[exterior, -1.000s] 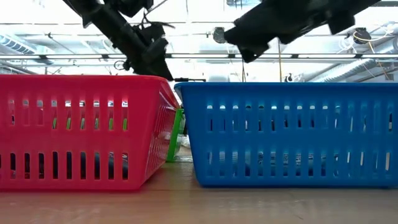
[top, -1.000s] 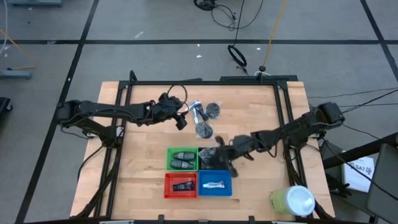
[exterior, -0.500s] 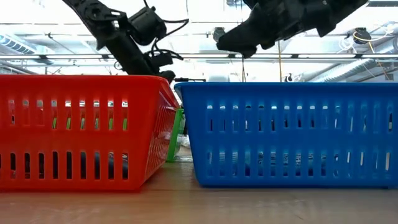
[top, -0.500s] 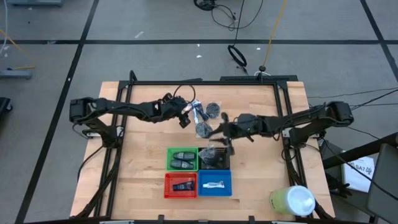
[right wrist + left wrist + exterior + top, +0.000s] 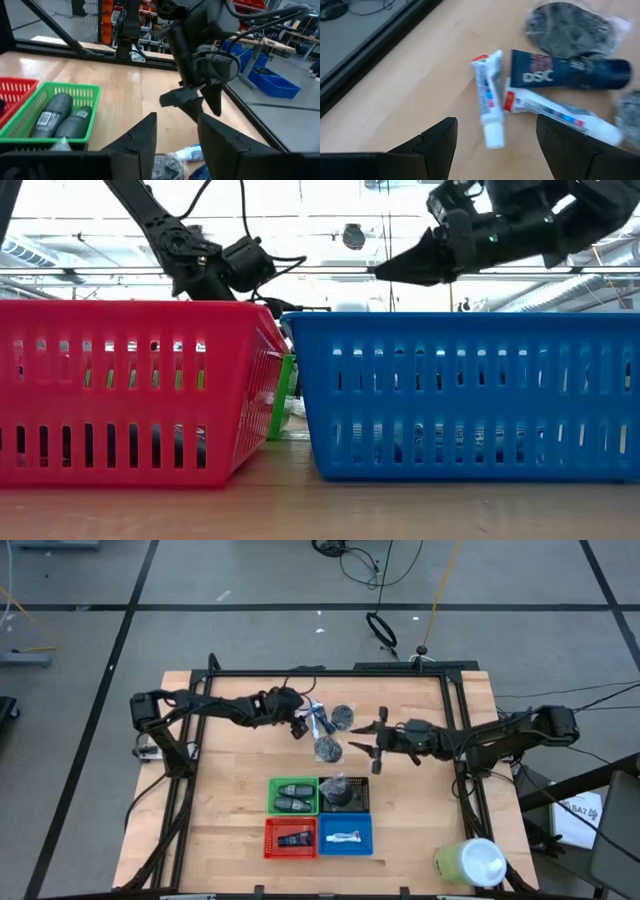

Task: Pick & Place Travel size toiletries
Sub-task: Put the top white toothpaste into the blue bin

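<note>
A pale wooden table framed by black rails stands on a grey floor with dark tape lines. At its near right corner is a big pale green cylinder with a white top. Near the middle of the near edge sit four small trays in a square: the red tray holds a dark blue tube, the blue tray a white-and-blue tube; behind them the green tray holds two dark grey ovals, and the black tray a dark mesh puff. Farther back, the right gripper hangs empty with its fingers partly open, just right of a loose mesh puff lying on the wood. Beyond that puff lies a small cluster: two white-and-blue tubes, a dark blue tube marked DSC and another mesh puff. The left gripper hovers at the left edge of this cluster, fingers parted and holding nothing, the nearer white-and-blue tube lying between its fingertips in the left wrist view.
</note>
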Motion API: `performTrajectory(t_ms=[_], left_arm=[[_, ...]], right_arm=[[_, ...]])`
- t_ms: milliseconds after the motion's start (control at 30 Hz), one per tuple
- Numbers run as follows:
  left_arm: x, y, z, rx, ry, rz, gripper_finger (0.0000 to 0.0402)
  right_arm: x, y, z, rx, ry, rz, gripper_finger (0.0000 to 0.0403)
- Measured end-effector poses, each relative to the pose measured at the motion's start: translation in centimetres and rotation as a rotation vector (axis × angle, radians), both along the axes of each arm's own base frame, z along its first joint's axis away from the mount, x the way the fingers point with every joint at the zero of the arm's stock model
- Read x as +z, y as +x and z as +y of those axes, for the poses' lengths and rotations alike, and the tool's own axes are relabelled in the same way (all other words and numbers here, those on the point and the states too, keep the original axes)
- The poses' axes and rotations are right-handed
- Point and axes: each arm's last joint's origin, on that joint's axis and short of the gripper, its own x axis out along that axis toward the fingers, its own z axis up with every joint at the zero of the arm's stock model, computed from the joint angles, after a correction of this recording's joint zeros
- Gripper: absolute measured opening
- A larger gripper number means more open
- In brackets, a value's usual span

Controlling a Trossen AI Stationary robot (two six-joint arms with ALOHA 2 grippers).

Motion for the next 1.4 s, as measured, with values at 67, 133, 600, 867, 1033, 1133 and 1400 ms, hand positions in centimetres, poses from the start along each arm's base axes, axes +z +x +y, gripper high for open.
performTrajectory(t_ms=[67,133,600,867,1033,1133,1400], left_arm=[[0.0,-0.1,0.3,0.012,0.003,-0.005,0.0266],[0.2,-0.1,0.7,0.026,0.016,-0.021,0.0266],[-1.7,0.9,1.6,-0.016,-0.016,0.029,0.0266],[-3.0,3.2,3.1,0.037,-0.024,0.145,0.0266],[-3.3,3.8,3.4,0.030,-0.034,0.189,0.0256],[-3.3,3.7,3.3,0.025,-0.045,0.198,0.0224],[-3.3,3.4,2.9,0.024,-0.065,0.233,0.0086]], right_arm=[[-0.2,-0.2,0.0,0.000,-0.007,-0.011,0.0146],[-0.2,-0.2,0.0,0.000,-0.008,-0.024,0.0159],[0.0,-0.2,0.0,0.001,-0.009,-0.041,0.0185],[-0.1,-0.2,0.0,0.002,-0.008,-0.038,0.0184],[-0.2,-0.2,0.0,0.001,0.000,-0.027,0.0183],[-0.3,-0.2,0.0,0.001,0.000,-0.021,0.0183],[-0.3,-0.2,0.0,0.001,0.000,-0.019,0.0183]])
